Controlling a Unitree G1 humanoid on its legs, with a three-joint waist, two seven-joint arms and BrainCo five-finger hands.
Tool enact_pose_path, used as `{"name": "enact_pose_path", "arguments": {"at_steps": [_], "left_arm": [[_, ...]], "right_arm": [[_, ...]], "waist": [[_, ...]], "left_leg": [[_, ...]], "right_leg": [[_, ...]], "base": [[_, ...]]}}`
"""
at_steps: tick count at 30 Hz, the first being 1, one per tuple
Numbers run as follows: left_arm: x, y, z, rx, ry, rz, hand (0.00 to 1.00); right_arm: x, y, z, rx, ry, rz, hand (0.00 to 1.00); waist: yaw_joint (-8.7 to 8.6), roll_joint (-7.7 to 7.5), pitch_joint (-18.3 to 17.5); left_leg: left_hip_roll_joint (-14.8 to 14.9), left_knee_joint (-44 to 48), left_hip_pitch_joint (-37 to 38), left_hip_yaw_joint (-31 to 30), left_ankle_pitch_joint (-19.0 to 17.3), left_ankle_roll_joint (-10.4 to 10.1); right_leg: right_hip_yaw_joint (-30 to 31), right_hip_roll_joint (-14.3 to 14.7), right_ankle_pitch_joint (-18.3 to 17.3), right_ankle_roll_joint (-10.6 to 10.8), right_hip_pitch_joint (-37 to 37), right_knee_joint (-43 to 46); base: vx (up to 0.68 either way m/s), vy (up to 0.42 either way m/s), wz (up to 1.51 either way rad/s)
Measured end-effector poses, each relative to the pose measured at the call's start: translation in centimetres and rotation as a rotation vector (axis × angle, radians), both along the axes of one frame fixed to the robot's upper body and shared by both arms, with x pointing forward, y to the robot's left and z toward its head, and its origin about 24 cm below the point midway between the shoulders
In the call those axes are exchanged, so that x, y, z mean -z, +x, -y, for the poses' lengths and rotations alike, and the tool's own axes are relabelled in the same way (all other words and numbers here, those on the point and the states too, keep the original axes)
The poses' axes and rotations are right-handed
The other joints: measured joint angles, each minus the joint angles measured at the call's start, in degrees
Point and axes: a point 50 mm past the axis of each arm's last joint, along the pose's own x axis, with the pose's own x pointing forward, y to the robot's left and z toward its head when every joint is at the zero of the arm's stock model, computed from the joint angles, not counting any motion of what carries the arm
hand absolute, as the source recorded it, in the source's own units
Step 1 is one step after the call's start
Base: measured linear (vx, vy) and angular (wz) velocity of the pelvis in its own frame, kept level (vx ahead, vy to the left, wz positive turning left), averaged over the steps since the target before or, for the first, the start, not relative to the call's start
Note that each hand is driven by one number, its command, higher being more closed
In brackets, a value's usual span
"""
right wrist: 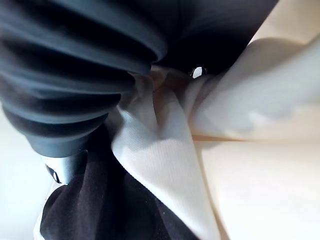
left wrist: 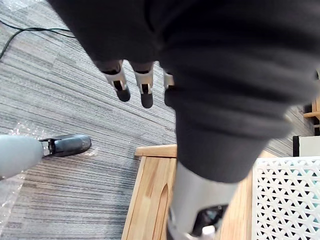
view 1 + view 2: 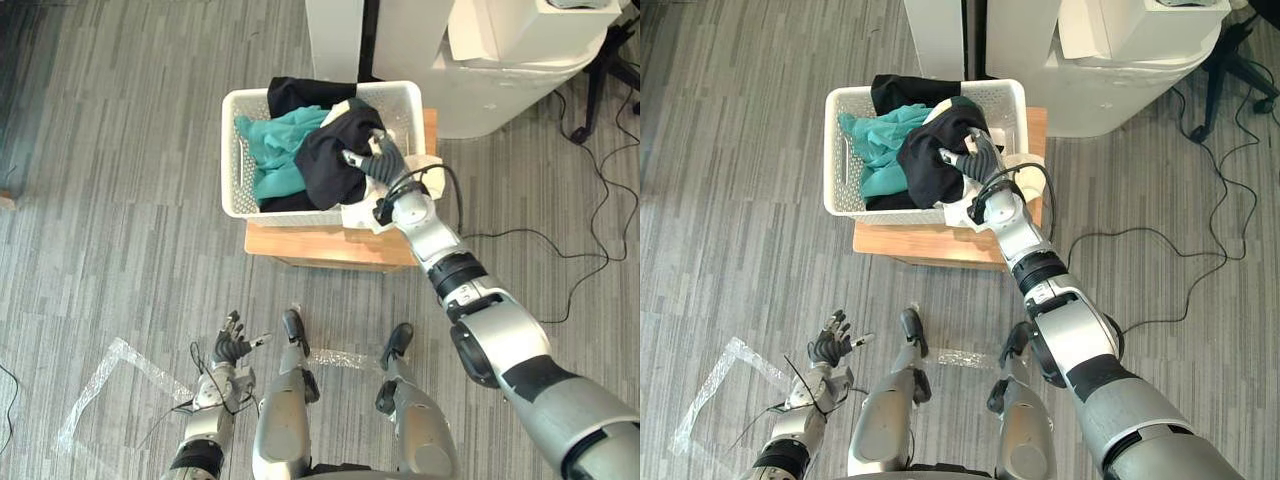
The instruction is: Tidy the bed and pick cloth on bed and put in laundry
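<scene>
Right hand (image 3: 378, 163) pinches white cloth over the black cloth (image 3: 325, 165) heaped in the basket (image 3: 238, 175). Left hand (image 3: 230, 348) hangs low, relaxed open. Cloth looks soft, light, floppy: bunch a thick fold, not an edge.

Bright even light, faint soft shadows on floor (image 3: 120, 180); white cloth (image 1: 165, 165) glary, R wrist view.
</scene>
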Motion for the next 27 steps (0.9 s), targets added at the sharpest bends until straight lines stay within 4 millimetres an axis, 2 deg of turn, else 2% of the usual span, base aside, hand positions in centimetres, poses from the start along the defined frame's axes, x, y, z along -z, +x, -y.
{"name": "enact_pose_path", "arguments": {"at_steps": [3, 6, 7, 9, 11, 15, 18, 20, 21, 22, 23, 26, 27], "left_arm": [[0.5, -0.4, -0.1, -0.004, 0.012, -0.030, 0.00], [0.7, -0.8, -0.2, 0.002, 0.028, -0.048, 0.00], [1.0, -1.1, -0.2, 0.004, 0.028, -0.064, 0.00], [1.4, -1.3, 0.1, 0.023, 0.031, -0.087, 0.00], [1.6, -1.5, 0.3, 0.035, 0.034, -0.102, 0.00], [2.6, -3.3, 0.2, 0.053, 0.028, -0.161, 0.00], [3.4, -4.8, 0.1, 0.046, 0.023, -0.210, 0.00], [3.7, -5.4, 0.0, 0.042, 0.020, -0.229, 0.00], [3.8, -5.6, 0.1, 0.042, 0.017, -0.237, 0.00], [4.1, -6.2, 0.0, 0.043, 0.012, -0.251, 0.00], [4.1, -6.4, 0.0, 0.044, 0.009, -0.255, 0.00], [4.7, -7.6, -0.2, 0.027, 0.000, -0.293, 0.00], [4.9, -8.0, -0.4, 0.012, -0.006, -0.307, 0.00]], "right_arm": [[-0.8, -1.1, -1.3, -0.055, -0.070, 0.090, 0.00], [-0.9, -1.6, -1.6, -0.069, -0.100, 0.128, 0.00], [-0.9, -1.5, -1.4, -0.065, -0.103, 0.128, 0.00], [-0.6, -1.8, -0.2, -0.048, -0.111, 0.139, 0.00], [-0.4, -2.0, 1.0, -0.029, -0.126, 0.152, 0.00], [0.1, -2.2, 2.2, -0.022, -0.147, 0.151, 0.00], [1.5, -2.3, 3.5, -0.016, -0.178, 0.098, 0.00], [3.9, -2.6, 6.0, 0.040, -0.189, 0.025, 0.00], [4.8, -2.8, 6.7, 0.056, -0.181, -0.003, 0.00], [7.8, -3.8, 8.4, 0.103, -0.157, -0.092, 0.00], [9.2, -4.3, 9.1, 0.124, -0.145, -0.135, 0.00], [17.3, -8.4, 12.8, 0.262, -0.015, -0.416, 0.00], [18.8, -9.4, 13.2, 0.290, 0.021, -0.470, 0.00]], "waist": [[-0.16, -0.56, -0.30], [-0.99, -2.73, -1.56], [-1.55, -3.83, -2.20], [-1.62, -5.52, -3.88], [-1.73, -6.68, -4.77], [-2.66, -7.29, -8.23], [-3.11, -7.31, -10.81], [-3.01, -7.40, -11.31], [-3.06, -7.35, -11.49], [-3.10, -7.46, -12.21], [-3.11, -7.47, -12.54], [-3.62, -7.12, -13.91], [-3.87, -6.99, -14.14]], "left_leg": [[-0.01, -0.01, 2.19, 0.64, -0.09, -0.05], [0.14, -0.02, 3.71, 0.98, -0.10, -0.08], [0.13, -0.03, 4.30, 0.97, -0.15, -0.12], [0.11, -0.03, 4.97, 1.25, -0.60, -0.67], [0.11, -0.03, 6.43, 1.31, -0.73, -0.49], [0.09, -0.05, 8.35, 2.25, -1.22, -0.44], [0.09, -0.05, 9.11, 2.55, -1.52, -0.66], [0.05, -0.04, 10.41, 3.39, -1.76, -0.68], [0.02, -0.04, 10.74, 3.50, -1.81, -0.63], [-0.21, -0.04, 11.43, 3.74, -2.06, -0.62], [-0.33, -0.04, 11.56, 3.79, -2.14, -0.61], [-1.16, -0.04, 11.98, 4.04, -2.50, -0.16], [-1.35, -0.04, 12.07, 4.13, -2.58, -0.04]], "right_leg": [[0.62, 0.27, -0.43, 0.31, 1.75, -0.10], [1.04, 0.56, -1.12, 0.57, 3.03, -0.16], [1.02, 0.56, -1.17, 0.60, 3.60, -0.19], [1.31, 0.53, -1.18, 0.62, 4.03, -0.23], [1.36, 0.53, -1.23, 0.65, 5.48, -0.33], [2.29, 0.53, -1.46, 0.71, 6.82, -0.33], [3.11, 0.56, -1.47, 0.70, 7.04, -0.34], [3.47, 0.56, -2.18, 0.80, 8.09, -0.36], [3.71, 0.55, -2.43, 1.14, 8.39, -0.37], [4.47, 0.49, -2.59, 1.33, 8.95, -0.59], [4.55, 0.40, -2.61, 1.36, 9.10, -0.72], [4.74, -0.44, -2.68, 1.48, 9.55, -1.04], [4.87, -0.59, -2.70, 1.51, 9.60, -1.04]], "base": [[0.01, 0.012, -0.12], [-0.01, -0.001, -0.06], [0.00, 0.000, 0.00], [0.00, 0.003, -0.04], [0.00, 0.003, -0.02], [-0.01, 0.002, -0.11], [-0.02, -0.007, -0.13], [-0.04, -0.002, -0.07], [-0.04, 0.007, -0.09], [-0.02, 0.004, -0.07], [-0.02, 0.010, -0.06], [0.00, 0.000, 0.00], [0.00, 0.027, -0.03]]}}
